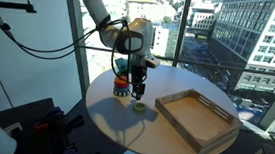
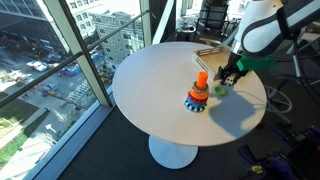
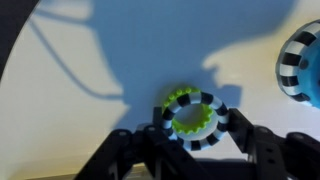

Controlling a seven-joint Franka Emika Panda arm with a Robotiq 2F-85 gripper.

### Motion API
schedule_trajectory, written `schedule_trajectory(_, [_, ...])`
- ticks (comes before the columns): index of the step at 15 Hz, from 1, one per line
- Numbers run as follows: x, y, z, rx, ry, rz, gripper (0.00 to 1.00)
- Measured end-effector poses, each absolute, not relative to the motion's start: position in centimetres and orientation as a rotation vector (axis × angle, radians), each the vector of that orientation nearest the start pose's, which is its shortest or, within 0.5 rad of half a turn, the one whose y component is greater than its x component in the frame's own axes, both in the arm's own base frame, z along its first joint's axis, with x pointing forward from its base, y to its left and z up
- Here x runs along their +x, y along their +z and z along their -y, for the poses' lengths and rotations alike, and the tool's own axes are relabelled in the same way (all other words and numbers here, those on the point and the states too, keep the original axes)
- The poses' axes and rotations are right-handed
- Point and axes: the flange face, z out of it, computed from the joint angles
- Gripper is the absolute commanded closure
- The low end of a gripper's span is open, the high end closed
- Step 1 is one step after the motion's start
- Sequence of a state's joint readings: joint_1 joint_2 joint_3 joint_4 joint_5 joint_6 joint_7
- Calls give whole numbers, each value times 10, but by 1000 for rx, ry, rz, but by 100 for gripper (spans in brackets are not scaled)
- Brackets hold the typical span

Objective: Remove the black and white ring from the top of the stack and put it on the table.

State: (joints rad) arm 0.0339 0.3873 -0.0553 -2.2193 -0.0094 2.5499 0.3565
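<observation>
In the wrist view my gripper [image 3: 196, 126] is shut on the black and white ring [image 3: 198, 142], one finger on each side of it. The ring hangs over a yellow-green ring [image 3: 180, 98] that lies on the white table [image 3: 90, 60]; I cannot tell whether they touch. The stack [image 3: 300, 65] shows at the right edge. In both exterior views the gripper [image 1: 137, 87] [image 2: 228, 78] is low over the yellow-green ring [image 1: 139, 107] [image 2: 220, 90], next to the stack [image 1: 122, 83] [image 2: 198, 95] of orange and dark rings on the round table [image 1: 114, 120] [image 2: 160, 80].
A rectangular wooden tray [image 1: 196, 118] lies on the table beyond the yellow-green ring. Tall windows stand close behind the table [image 1: 162, 29]. Cables and stands are at the side [image 1: 22, 17].
</observation>
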Motion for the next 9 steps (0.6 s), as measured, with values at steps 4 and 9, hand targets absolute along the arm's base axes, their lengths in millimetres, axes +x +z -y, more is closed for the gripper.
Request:
schedule_trajectory(4, [556,179,14,-3127,95,-596,59])
schedule_trajectory(9, [564,161,15,-3132,117,-601,59])
